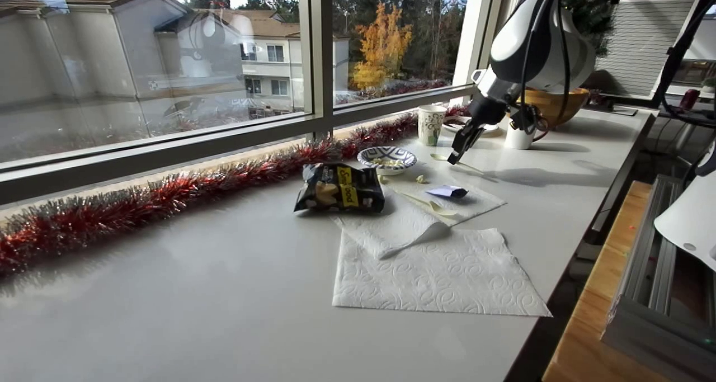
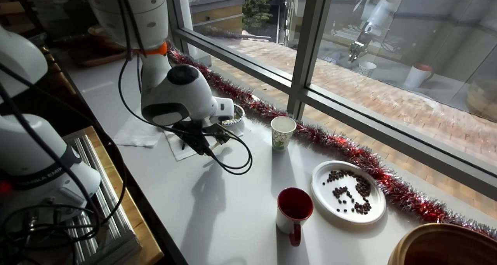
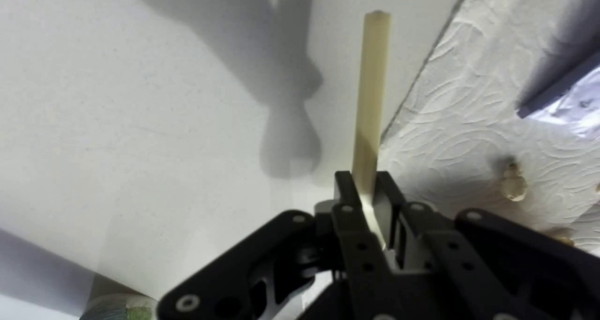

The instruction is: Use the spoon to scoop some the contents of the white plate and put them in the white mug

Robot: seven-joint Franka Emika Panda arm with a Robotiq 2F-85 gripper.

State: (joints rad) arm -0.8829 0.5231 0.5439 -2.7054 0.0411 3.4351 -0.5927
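Claw [image 3: 364, 184], set narrow, pinches a pale spoon [image 3: 372, 76] by its handle; whether the spoon touches the counter [image 1: 196, 292] I cannot tell. Both are well apart from the white mug [image 2: 285, 220], which stands upright, red inside. Just beside the mug, toward the window [image 2: 301, 51], lies the white plate [image 2: 325, 202], with dark beans [image 2: 364, 187] spread over it in loose clumps. A paper cup [image 2: 282, 137] stands nearer the window than the mug, and a brown bowl [image 1: 565, 107] is past the mug from the claw. Beyond the claw from the mug are a patterned bowl [image 1: 411, 160] with pale bits [image 1: 386, 162], paper towels [image 1: 436, 276], a second spoon [image 1: 442, 209] and a black snack bag [image 1: 341, 189].
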